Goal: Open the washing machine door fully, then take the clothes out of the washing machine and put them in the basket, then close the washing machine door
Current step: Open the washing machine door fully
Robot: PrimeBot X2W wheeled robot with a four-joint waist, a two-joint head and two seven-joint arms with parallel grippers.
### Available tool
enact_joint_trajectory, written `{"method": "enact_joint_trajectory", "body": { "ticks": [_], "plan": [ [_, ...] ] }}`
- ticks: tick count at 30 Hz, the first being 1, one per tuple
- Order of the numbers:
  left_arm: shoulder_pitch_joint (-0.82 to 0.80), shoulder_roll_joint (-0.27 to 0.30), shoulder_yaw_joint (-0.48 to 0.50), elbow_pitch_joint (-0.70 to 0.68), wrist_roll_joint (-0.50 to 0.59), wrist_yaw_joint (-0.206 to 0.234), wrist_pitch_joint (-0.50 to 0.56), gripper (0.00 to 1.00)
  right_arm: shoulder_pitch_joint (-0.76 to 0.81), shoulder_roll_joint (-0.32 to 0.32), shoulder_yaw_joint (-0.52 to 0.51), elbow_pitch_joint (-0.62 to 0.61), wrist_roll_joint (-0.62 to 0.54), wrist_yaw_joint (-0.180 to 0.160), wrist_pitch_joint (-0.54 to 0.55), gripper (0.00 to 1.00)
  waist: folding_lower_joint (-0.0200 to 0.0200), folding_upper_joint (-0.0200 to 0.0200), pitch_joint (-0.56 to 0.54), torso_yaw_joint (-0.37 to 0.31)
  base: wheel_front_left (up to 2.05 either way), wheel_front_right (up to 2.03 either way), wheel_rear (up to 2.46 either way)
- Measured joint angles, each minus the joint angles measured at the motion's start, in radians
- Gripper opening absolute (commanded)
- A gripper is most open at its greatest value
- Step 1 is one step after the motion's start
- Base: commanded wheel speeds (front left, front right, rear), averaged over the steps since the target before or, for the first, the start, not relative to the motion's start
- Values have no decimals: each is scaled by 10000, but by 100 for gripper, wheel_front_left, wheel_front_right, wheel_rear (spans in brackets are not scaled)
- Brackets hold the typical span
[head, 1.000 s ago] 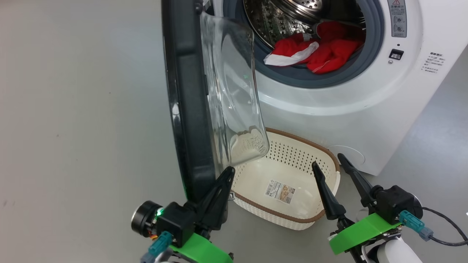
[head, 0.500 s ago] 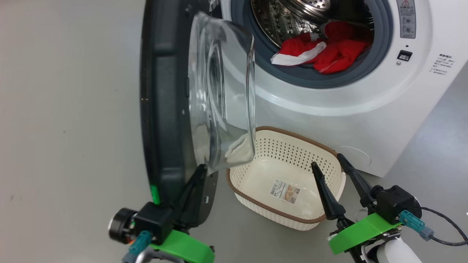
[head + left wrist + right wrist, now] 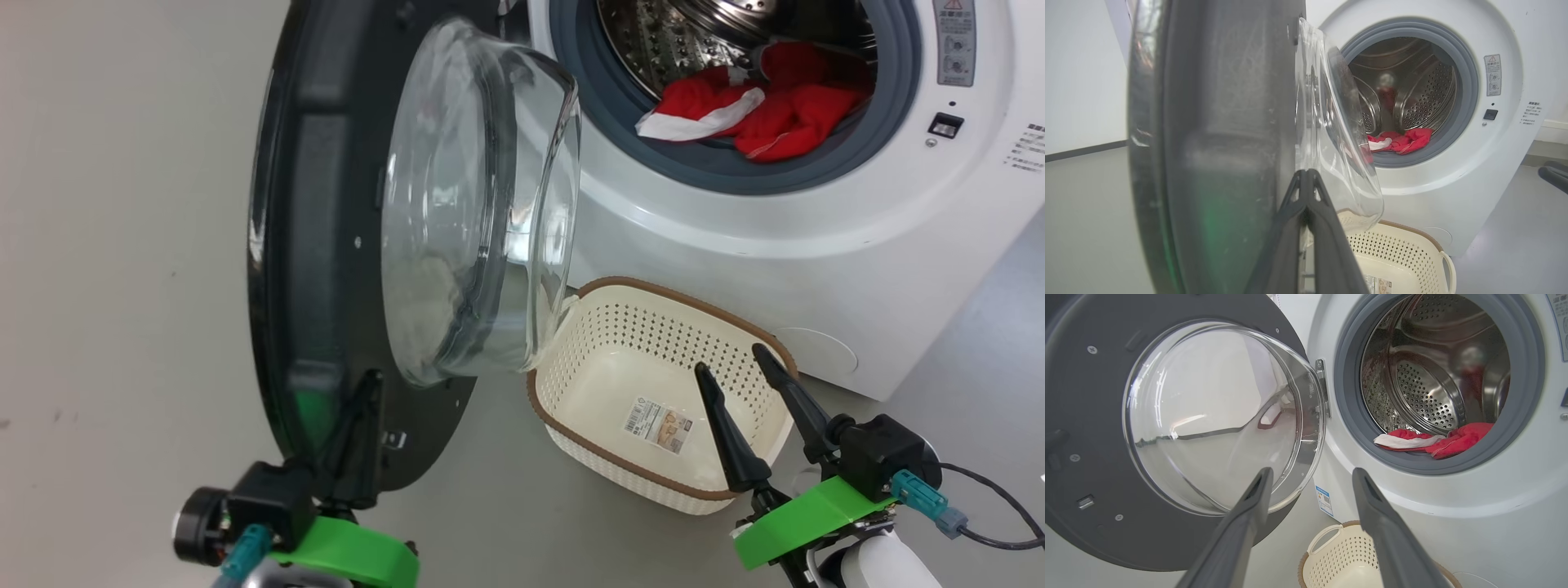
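We are holding our left gripper [image 3: 369, 388] clenched on nothing, its tips lying against the lower inner rim of the washing machine door [image 3: 314, 245], which is standing open. Our right gripper [image 3: 731, 359] is hovering released over the basket [image 3: 620, 327] on the floor [image 3: 122, 286]. The clothes [image 3: 775, 114] are lying inside the drum [image 3: 653, 49] of the washing machine [image 3: 735, 237].

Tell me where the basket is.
In the head view the basket stands on the floor, lower centre-right, close in front of the washing machine, right of the washing machine door; the right gripper hovers at its near right edge.
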Motion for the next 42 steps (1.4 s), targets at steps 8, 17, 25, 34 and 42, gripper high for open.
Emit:
{"method": "enact_joint_trajectory", "body": {
  "ticks": [8,17,25,34,42],
  "plan": [
    [-30,280,823,288,-360,270,-215,0,-1,0,48,59,-104,0,2,100,0,0,66,180,0,0,0],
    [-313,539,1425,917,-644,288,-389,0,-1,0,61,90,-207,0,0,100,0,0,136,196,0,0,0],
    [-970,616,1990,1921,-1083,245,-531,0,-2,-36,159,111,-268,0,0,100,0,0,316,93,0,0,0],
    [-1671,571,2813,2882,-1283,-36,-577,0,-17,-244,332,136,-453,0,2,100,0,0,593,-1,0,0,0],
    [-2143,479,3643,3400,-1001,-282,-577,0,-134,-426,374,144,-464,0,2,100,0,0,881,-98,0,0,0]
  ]
}}
